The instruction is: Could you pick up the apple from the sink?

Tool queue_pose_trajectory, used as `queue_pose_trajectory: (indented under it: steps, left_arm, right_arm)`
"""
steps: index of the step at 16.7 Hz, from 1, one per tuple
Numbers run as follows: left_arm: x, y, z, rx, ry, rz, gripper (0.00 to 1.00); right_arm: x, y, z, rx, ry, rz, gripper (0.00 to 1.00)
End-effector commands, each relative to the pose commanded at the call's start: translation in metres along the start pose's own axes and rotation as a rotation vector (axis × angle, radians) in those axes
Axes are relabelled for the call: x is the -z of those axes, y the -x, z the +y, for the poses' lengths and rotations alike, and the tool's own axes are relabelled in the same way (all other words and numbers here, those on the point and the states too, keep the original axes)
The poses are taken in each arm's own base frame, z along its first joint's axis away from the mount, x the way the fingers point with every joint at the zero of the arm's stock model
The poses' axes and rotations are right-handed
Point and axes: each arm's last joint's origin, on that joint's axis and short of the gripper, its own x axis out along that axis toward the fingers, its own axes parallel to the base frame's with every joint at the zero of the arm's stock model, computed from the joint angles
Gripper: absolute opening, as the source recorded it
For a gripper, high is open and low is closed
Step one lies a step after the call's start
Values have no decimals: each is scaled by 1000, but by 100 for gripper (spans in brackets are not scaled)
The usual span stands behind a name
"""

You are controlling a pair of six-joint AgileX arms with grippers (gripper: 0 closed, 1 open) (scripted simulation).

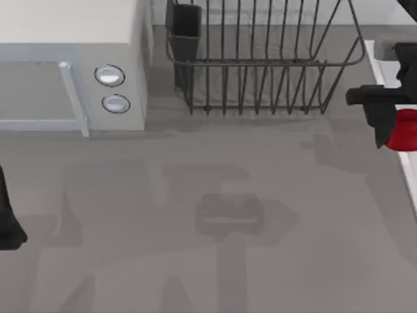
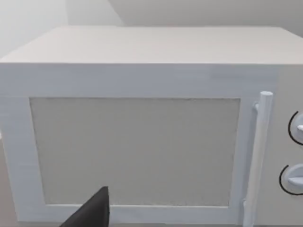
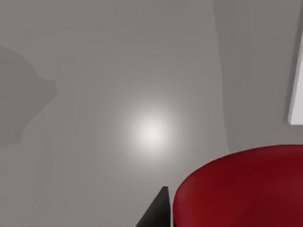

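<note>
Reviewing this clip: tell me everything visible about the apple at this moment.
The apple is glossy, deep red and rounded, cut off by the top view's right edge, over the sink rim's white strip. The right pincer sits against its left side, one dark finger overlapping it. In the right wrist view it looms large beside a dark fingertip, above a smooth grey surface. No stem is visible.

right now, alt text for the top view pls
The right pincer is at the table's right edge against the red apple, by the sink rim. A wire dish rack and white microwave stand behind.
</note>
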Motion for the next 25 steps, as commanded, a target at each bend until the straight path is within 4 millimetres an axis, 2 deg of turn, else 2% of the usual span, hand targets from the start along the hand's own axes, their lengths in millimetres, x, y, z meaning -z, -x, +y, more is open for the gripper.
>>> queue_pose_trajectory:
  steps: [2,9,11,14,25]
  left_arm:
    - [0,0,0,0,0,0,100]
    - [0,0,0,0,0,0,100]
    - [0,0,0,0,0,0,100]
    - [0,0,0,0,0,0,100]
    - [0,0,0,0,0,0,100]
  right_arm:
    - [-2,-16,1,1,1,2,0]
    - [-1,-96,1,-2,4,-13,0]
    - [1,-104,1,0,4,-7,0]
    - [1,-105,1,0,4,-6,0]
    - [1,-105,1,0,4,-6,83]
